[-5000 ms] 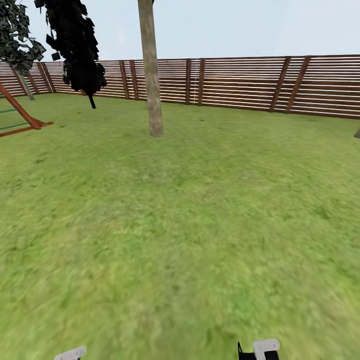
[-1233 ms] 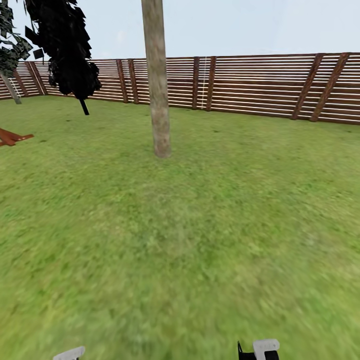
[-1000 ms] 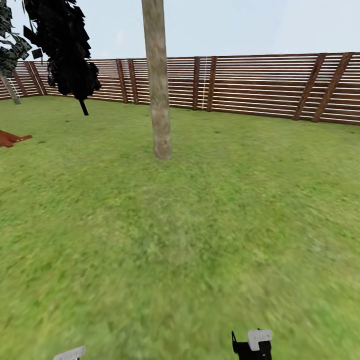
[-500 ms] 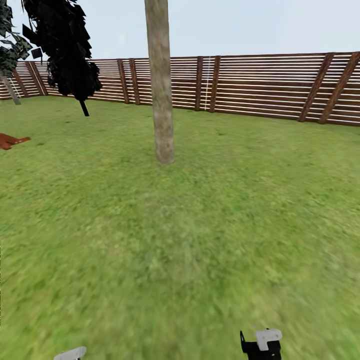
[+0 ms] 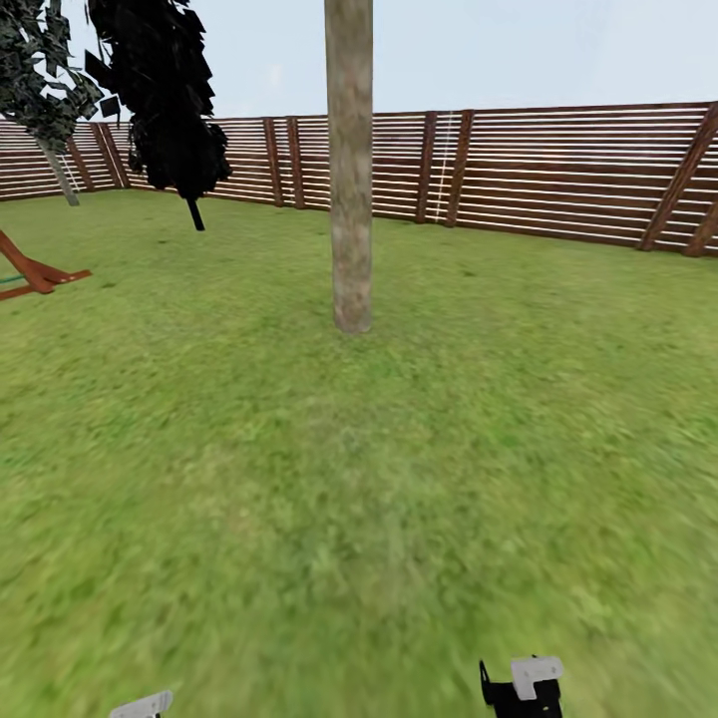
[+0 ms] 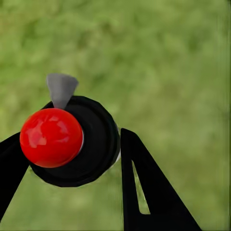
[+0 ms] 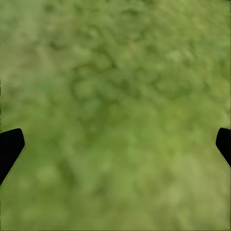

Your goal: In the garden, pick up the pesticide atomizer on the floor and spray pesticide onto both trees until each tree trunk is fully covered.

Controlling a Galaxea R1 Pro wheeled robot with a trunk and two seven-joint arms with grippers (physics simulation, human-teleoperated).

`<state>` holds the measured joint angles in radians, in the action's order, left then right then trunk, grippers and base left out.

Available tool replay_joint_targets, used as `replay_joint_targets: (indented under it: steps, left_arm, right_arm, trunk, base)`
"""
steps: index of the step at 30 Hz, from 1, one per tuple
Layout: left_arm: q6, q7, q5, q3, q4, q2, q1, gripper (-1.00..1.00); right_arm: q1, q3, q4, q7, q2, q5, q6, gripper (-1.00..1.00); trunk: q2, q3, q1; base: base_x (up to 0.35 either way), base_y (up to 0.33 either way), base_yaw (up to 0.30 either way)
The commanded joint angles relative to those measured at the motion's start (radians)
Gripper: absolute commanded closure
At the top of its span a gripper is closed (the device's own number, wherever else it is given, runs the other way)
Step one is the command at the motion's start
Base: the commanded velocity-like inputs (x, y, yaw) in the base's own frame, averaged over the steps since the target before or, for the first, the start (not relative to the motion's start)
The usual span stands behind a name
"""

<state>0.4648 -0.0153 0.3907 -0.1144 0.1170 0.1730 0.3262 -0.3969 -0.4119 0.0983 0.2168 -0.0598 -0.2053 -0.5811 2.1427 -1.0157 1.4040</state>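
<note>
The pesticide atomizer (image 6: 72, 142) sits between my left gripper's black fingers (image 6: 144, 187), seen from above: a round dark body, a glossy red top and a grey nozzle tip. My left gripper (image 6: 72, 149) is shut on it, over grass. One tree trunk (image 5: 351, 199), pale grey-brown and blotchy, rises from the garden lawn (image 5: 359, 479) ahead, slightly left of centre, a few metres off; its canopy is out of frame. My right gripper (image 7: 115, 144) is open, with nothing but grass between its finger tips. A black and white part of my right arm (image 5: 524, 686) pokes in at the lower edge.
A reddish-brown slat fence (image 5: 558, 175) closes the far side. A near-black narrow tree (image 5: 165, 100) stands at the back left, with a dark-leaved tree (image 5: 40, 90) beyond it by the fence. A red-brown wooden frame (image 5: 35, 271) rests on the grass at the left.
The camera has moved toward the trunk and turned left, so the trunk looks larger and sits further right in the picture. My right arm's end has risen slightly into view.
</note>
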Motion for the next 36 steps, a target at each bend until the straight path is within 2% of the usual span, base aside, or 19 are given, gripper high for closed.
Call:
replay_joint_targets:
  steps: [1, 2, 3, 5, 7, 10, 13, 36]
  left_arm:
    - [0.003, -0.002, 0.008, -0.008, 0.0, 0.0, 0.0, 1.0]
    - [0.003, -0.002, 0.008, -0.008, 0.0, 0.0, 0.0, 1.0]
    - [0.003, -0.002, 0.008, -0.009, 0.0, 0.0, 0.0, 1.0]
    - [0.003, -0.002, 0.008, -0.008, 0.0, 0.0, 0.0, 1.0]
    - [0.003, -0.002, 0.008, -0.009, 0.0, 0.0, 0.0, 1.0]
    - [0.003, -0.002, 0.008, -0.008, 0.0, 0.0, 0.0, 1.0]
    - [0.003, -0.002, 0.008, -0.009, 0.0, 0.0, 0.0, 1.0]
    - [0.003, -0.002, 0.008, -0.01, 0.0, 0.0, 0.0, 1.0]
  right_arm:
    - [0.0, -0.009, 0.0, -0.019, -0.007, -0.009, -0.002, -1.0]
    - [0.0, -0.007, 0.0, -0.063, -0.02, -0.012, -0.002, -1.0]
    - [0.0, -0.005, 0.001, -0.141, -0.036, -0.015, -0.002, -1.0]
    - [0.0, -0.004, 0.0, -0.191, -0.044, -0.023, -0.003, -1.0]
    - [0.0, -0.001, 0.0, -0.208, -0.047, -0.049, -0.003, -1.0]
    - [0.0, 0.006, 0.0, -0.213, -0.049, -0.107, -0.002, -1.0]
    - [0.0, 0.005, 0.0, -0.214, -0.049, -0.122, -0.002, -1.0]
    - [0.0, 0.004, 0.0, -0.214, -0.048, -0.124, -0.002, -1.0]
  trunk:
    - [0.0, -0.001, 0.0]
    - [0.0, -0.001, 0.0]
    - [0.0, -0.001, 0.0]
    - [0.0, -0.001, 0.0]
    - [0.0, -0.001, 0.0]
    - [0.0, -0.001, 0.0]
    - [0.0, -0.001, 0.0]
    - [0.0, -0.001, 0.0]
  base:
    - [0.339, 0.0, 0.001]
    - [0.339, 0.0, 0.001]
    - [0.339, 0.0, 0.0]
    - [0.339, 0.0, 0.0]
    - [0.339, 0.0, 0.0]
    - [0.339, 0.0, 0.0]
    - [0.339, 0.0, 0.0]
    - [0.339, 0.0, 0.0]
